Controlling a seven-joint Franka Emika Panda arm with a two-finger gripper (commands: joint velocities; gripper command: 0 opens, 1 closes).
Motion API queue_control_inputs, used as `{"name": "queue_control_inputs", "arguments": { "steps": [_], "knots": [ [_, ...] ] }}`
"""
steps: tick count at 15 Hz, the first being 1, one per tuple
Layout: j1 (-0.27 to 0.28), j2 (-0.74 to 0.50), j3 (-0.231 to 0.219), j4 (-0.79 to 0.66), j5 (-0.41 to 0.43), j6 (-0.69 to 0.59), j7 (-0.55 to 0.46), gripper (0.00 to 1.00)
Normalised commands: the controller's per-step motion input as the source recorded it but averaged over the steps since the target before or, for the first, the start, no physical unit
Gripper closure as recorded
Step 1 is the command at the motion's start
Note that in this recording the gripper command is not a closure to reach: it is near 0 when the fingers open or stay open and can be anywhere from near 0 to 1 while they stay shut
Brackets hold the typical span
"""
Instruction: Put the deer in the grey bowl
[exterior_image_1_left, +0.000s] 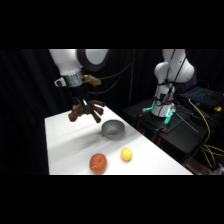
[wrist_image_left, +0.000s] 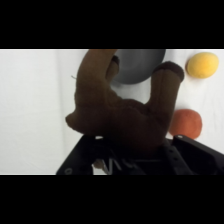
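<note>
We saw the gripper (exterior_image_1_left: 80, 104) hanging above the white table (exterior_image_1_left: 65, 145), with the deer (exterior_image_1_left: 86, 111) pinched between its fingers and lifted clear of the surface. In the side view the dark brown toy hung just below the wrist, its thin legs splayed out toward four and five o'clock, and its body stretched toward eight o'clock. The grey bowl (exterior_image_1_left: 113, 129) sat on the table at about four o'clock from the deer, near it but not beneath it; the toy touched neither bowl nor table, as far as we could judge.

Further toward us lay a red-orange fruit (exterior_image_1_left: 98, 162) and, at about two o'clock from it, a small yellow ball (exterior_image_1_left: 126, 154), the two well apart from the bowl and from each other.

In the wrist view the deer (wrist_image_left: 120, 112) filled the middle of the picture, resting against the gripper's black linkage (wrist_image_left: 145, 160) at the bottom, so the fingers themselves were hidden behind the toy. Two of its legs rose toward twelve o'clock, and between them we saw the grey bowl (wrist_image_left: 134, 67). The yellow ball (wrist_image_left: 202, 65) showed at two o'clock from the deer, and the red-orange fruit (wrist_image_left: 186, 123) at three o'clock, beside one leg.
</note>
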Motion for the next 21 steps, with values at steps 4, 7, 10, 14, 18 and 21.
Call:
{"name": "queue_control_inputs", "arguments": {
  "steps": [4,7,10,14,18,21],
  "knots": [
    [0.049,-0.61,-0.042,-0.99,0.041,0.44,0.08,0.3],
    [0.06,-0.45,-0.039,-0.84,0.103,0.45,0.1,0.31],
    [0.063,-0.18,-0.011,-0.5,0.202,0.48,0.02,0.31],
    [0.09,0.16,0.009,-0.18,0.104,0.68,0.09,0.31],
    [0.092,0.42,-0.011,0.1,0.007,0.53,0.17,0.0],
    [0.031,0.16,-0.033,0.16,-0.007,0.06,0.07,0.0]
  ]
}}
